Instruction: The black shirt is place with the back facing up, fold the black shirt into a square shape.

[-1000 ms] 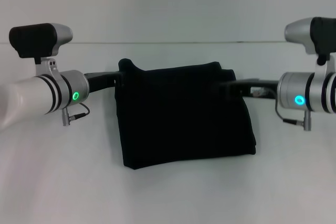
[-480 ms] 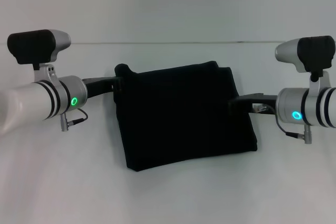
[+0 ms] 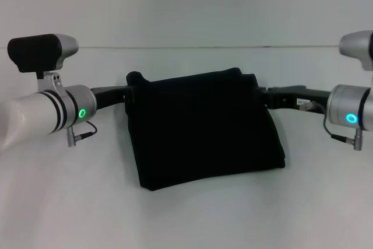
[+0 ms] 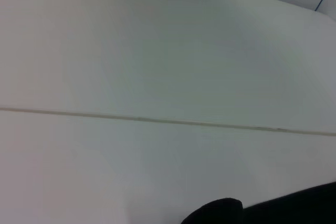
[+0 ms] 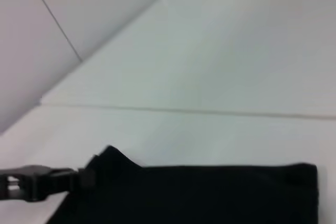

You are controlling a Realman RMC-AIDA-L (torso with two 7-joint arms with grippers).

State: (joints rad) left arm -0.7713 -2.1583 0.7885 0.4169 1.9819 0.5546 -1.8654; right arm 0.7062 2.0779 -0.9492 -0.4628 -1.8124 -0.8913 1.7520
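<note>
White tabletop [image 3: 70, 202] is bearing the black shirt [image 3: 204, 129], already lying folded into a near-square. Left gripper [image 3: 133, 93] is touching its far left corner; right gripper [image 3: 269, 96] is sitting just beside the right edge; finger states cannot be told. Soft, light cloth; corners and edges probably suit pinching best.

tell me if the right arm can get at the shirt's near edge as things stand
Probably yes. The black shirt lies folded on the white table, and nothing sits along its near edge. The right tool is by the far right corner, so it would only need to come back along the right side.
</note>
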